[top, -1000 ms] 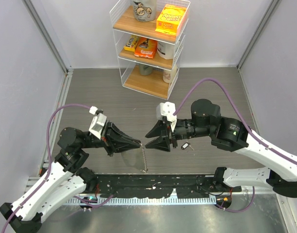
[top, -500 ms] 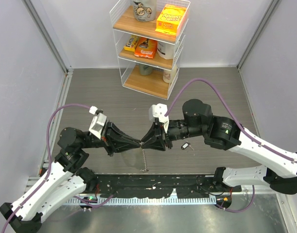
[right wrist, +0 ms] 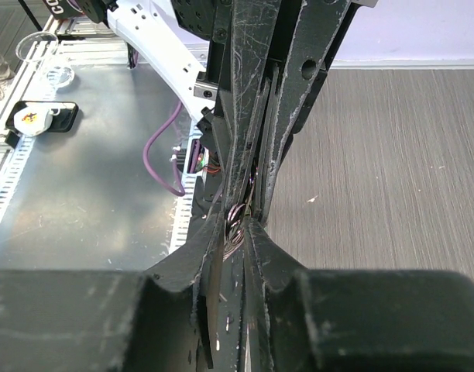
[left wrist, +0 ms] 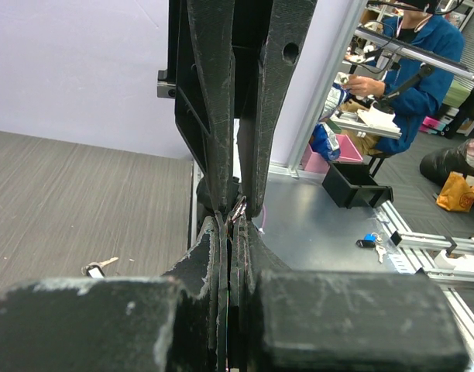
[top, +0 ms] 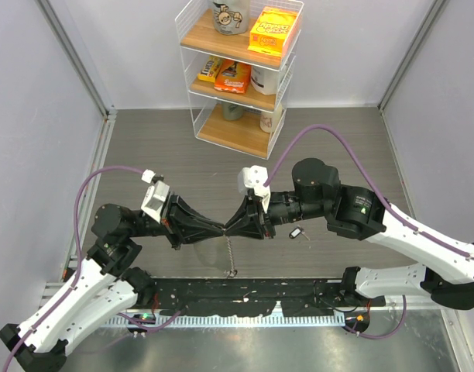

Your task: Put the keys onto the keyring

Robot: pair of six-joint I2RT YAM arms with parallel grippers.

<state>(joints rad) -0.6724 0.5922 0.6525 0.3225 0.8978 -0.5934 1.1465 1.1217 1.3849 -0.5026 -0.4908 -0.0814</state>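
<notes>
My left gripper [top: 220,229] and right gripper [top: 231,228] meet tip to tip above the table's near middle. The left is shut and the right is closing on the top of the keyring [top: 230,252], whose grey chain hangs down from the tips to the table. Its wire coils show between the tips in the right wrist view [right wrist: 235,218] and in the left wrist view [left wrist: 238,209]. One key [top: 297,232] with a dark head lies on the table right of the right gripper; it also shows in the left wrist view [left wrist: 100,266]. The second key and the green piece are hidden.
A white wire shelf [top: 192,93] with boxes and mugs stands at the back middle. Grey walls close in the left and right sides. A black rail [top: 245,294] runs along the near edge between the arm bases.
The right gripper has moved left to the left gripper's tip and is closing on the top of the keyring. In the last half second almost nothing has moved.
</notes>
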